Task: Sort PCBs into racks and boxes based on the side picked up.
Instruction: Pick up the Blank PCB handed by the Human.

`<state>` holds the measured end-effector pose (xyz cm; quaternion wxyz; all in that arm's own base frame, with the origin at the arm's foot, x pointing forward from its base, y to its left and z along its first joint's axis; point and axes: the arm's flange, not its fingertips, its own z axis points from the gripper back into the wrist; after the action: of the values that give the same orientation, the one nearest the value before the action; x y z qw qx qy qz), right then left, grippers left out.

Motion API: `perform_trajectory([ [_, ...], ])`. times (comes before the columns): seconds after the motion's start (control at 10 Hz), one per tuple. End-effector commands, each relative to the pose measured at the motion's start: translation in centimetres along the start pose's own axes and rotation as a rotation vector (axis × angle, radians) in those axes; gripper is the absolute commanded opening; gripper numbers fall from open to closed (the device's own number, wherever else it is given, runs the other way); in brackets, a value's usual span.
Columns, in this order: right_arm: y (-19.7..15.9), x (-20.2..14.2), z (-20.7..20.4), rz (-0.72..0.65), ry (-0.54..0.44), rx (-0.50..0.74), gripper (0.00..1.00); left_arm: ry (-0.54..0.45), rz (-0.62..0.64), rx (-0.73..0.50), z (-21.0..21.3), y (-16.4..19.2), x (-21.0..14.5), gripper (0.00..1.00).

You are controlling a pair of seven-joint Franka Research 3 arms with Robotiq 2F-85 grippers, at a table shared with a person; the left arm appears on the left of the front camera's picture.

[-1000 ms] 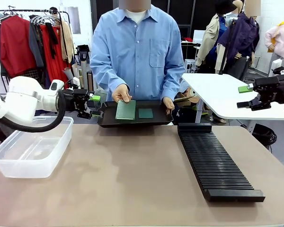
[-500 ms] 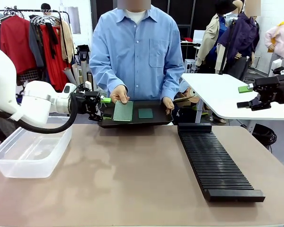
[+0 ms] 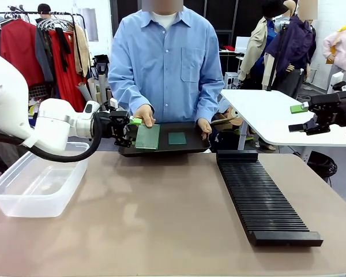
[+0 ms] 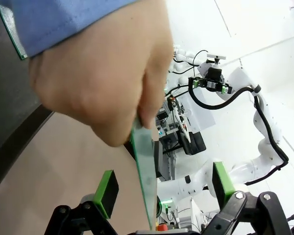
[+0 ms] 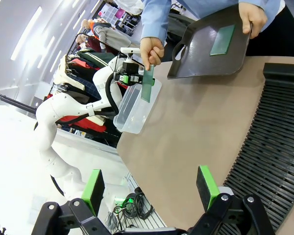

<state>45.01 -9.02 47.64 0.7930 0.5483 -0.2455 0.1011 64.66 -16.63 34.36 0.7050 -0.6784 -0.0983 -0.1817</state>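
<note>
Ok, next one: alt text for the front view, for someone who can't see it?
A person across the table holds a larger green PCB by its top edge, in the gap of the open left end effector, by a black tray holding a smaller PCB. A clear box sits at left, a black rack at right.

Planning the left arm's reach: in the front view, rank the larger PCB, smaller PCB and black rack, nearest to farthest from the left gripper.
1. Larger PCB, between the left gripper's fingers.
2. Smaller PCB, middle of the tray.
3. Black rack, on the robot's right.
</note>
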Motion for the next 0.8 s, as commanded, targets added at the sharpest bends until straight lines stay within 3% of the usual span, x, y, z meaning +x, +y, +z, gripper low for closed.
perform_trajectory([
  [0.0,0.14,0.12,0.06,0.004,-0.002,0.008,1.0,-0.011,0.02,-0.01,-0.53,0.79,0.99,1.0],
  [0.2,0.14,0.12,0.06,0.004,-0.002,0.008,1.0,0.001,0.027,-0.009,-0.99,1.29,1.05,1.0],
  [0.3,0.14,0.12,0.06,0.004,-0.002,0.008,1.0,-0.002,0.021,-0.004,-0.86,1.36,1.05,0.93],
  [0.4,0.14,0.12,0.06,0.004,-0.002,0.008,1.0,-0.004,0.016,-0.006,-0.75,1.37,1.03,0.78],
  [0.7,0.14,0.12,0.06,0.004,-0.002,0.008,1.0,-0.015,0.021,-0.01,-0.68,1.46,1.26,0.19],
])
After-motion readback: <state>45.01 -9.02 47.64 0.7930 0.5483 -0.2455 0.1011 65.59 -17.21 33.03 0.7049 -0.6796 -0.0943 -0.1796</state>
